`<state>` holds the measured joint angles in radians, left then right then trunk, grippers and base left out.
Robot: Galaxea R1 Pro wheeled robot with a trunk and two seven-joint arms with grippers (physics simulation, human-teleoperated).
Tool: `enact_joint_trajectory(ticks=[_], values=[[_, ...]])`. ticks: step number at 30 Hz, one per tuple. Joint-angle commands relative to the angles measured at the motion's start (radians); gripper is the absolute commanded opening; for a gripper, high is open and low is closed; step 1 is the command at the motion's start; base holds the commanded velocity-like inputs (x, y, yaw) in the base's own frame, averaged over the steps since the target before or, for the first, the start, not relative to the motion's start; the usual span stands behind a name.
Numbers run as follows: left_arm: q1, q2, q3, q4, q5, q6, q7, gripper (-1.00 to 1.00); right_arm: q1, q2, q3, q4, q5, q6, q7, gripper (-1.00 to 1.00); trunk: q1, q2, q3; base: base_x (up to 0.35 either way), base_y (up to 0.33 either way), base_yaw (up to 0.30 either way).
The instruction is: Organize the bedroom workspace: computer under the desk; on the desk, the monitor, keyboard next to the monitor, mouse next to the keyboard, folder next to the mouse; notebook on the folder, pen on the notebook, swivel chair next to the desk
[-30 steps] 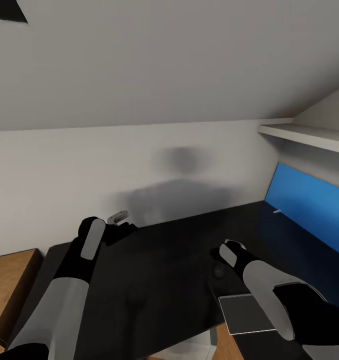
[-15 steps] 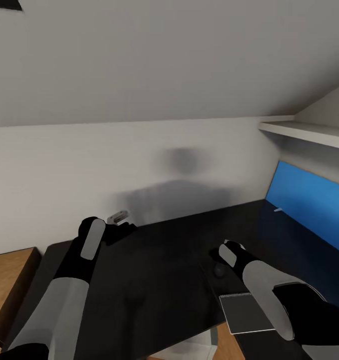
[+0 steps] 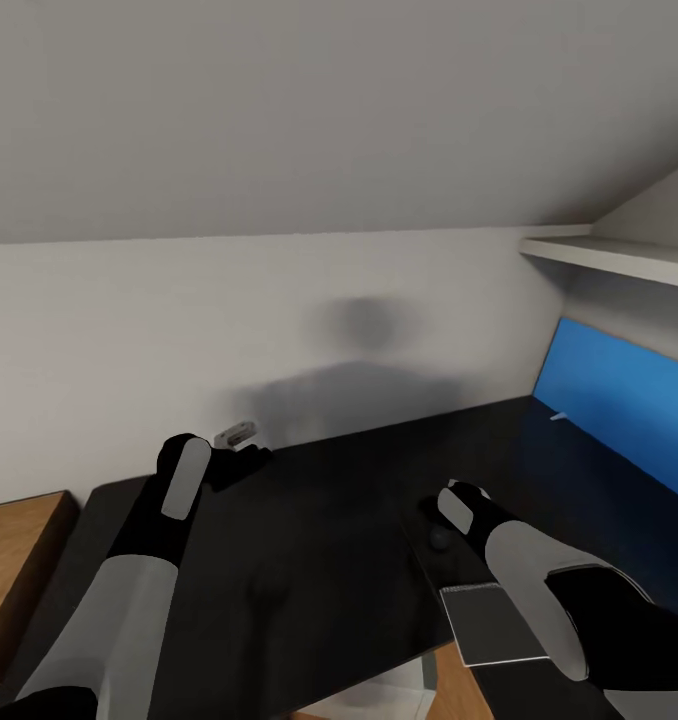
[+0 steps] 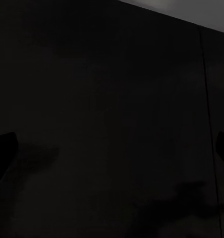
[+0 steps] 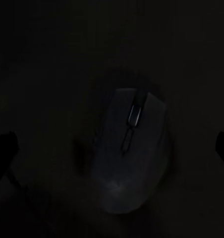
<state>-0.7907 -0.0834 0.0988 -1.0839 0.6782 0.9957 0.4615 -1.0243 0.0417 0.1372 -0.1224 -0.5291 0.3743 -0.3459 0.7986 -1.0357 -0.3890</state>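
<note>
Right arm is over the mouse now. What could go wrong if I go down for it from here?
The mouse is dark on the black desk, so depth is hard to judge; the open right gripper may hit the desktop or nudge it away. The notebook lies at the desk's near edge beneath the right forearm, so a sweep might knock it off.

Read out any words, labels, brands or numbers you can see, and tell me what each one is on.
None can be read.
The mouse shows no logo or lettering in the dim right wrist view.
The notebook, desk and blue panel are plain.
</note>
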Motion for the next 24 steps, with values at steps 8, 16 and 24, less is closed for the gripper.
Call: enact_joint_trajectory(ticks=[8, 16, 24], values=[[-0.001, 0.0, 0.002, 0.001, 0.012, 0.003, 0.009, 1.0, 0.0, 0.0, 0.008, -0.002, -0.01, 0.006, -0.005, 1.0, 0.031, -0.057, -0.026, 0.0, 0.0, 0.0], [-0.001, 0.001, 0.002, 0.001, 0.012, 0.003, 0.009, 1.0, 0.0, -0.002, 0.006, -0.002, -0.013, 0.006, -0.004, 1.0, 0.062, -0.113, -0.051, 0.0, 0.0, 0.0], [-0.001, 0.002, 0.002, 0.001, 0.012, 0.004, 0.009, 1.0, 0.0, -0.004, 0.005, 0.012, -0.035, 0.006, 0.006, 1.0, 0.092, -0.169, -0.076, 0.0, 0.0, 0.0]])
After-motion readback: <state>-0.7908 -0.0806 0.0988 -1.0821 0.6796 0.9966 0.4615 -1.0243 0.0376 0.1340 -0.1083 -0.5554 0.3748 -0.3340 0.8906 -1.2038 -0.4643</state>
